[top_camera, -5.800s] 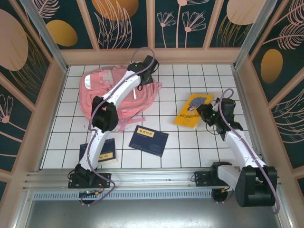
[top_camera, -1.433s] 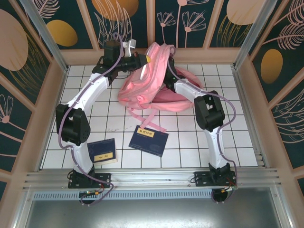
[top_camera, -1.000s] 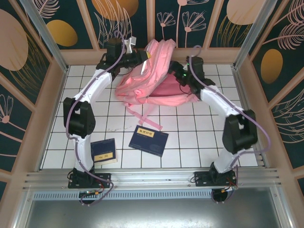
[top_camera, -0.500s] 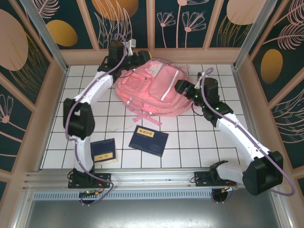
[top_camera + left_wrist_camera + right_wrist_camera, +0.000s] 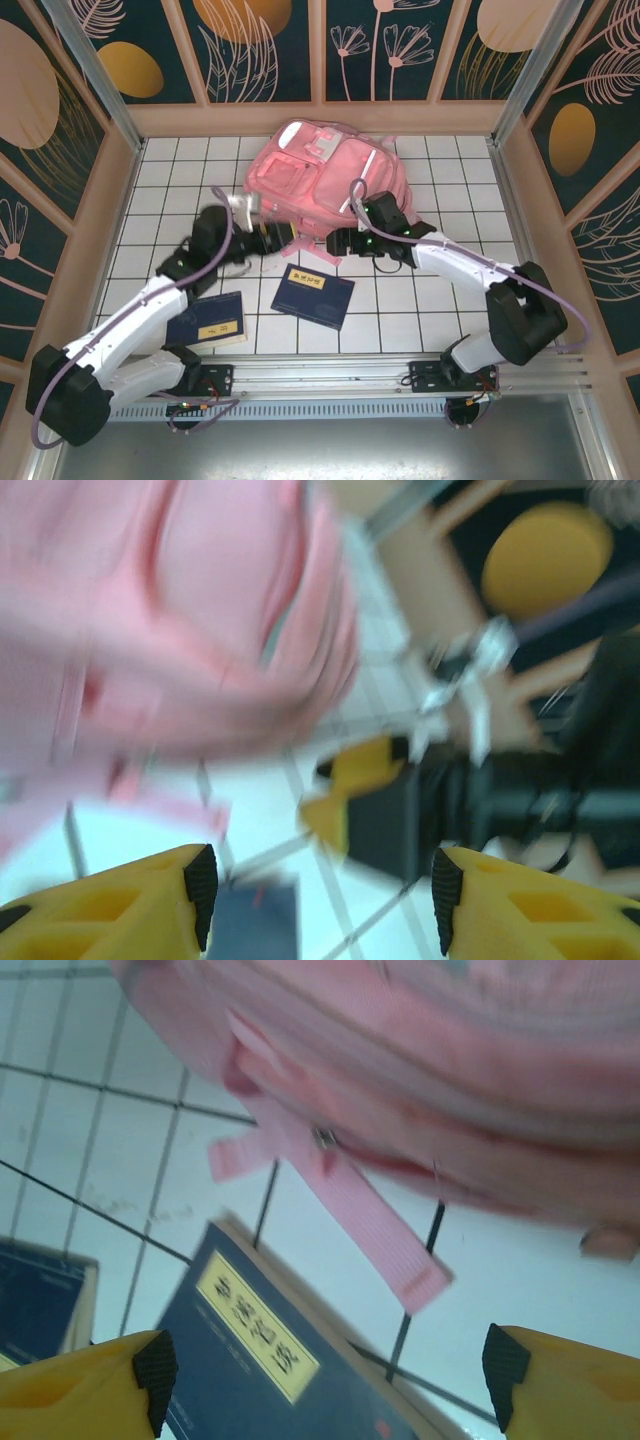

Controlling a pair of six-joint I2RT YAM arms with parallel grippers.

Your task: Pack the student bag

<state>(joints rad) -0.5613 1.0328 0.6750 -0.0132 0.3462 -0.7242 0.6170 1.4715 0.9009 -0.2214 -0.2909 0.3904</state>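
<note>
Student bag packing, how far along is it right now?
Done: the student bag lies flat on the tiles, pockets up. In hand: nothing; the left fingers and right fingers stand open and empty by its near edge. Left: the central blue book and the left blue book lie outside it.

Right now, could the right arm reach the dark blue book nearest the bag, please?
Probably yes: the right gripper is open, empty and close to the dark blue book; the student bag has a pink strap lying beside the cover, not across it.

student bag (image 5: pixel 322 172) at back; books (image 5: pixel 313 296) before it
</note>
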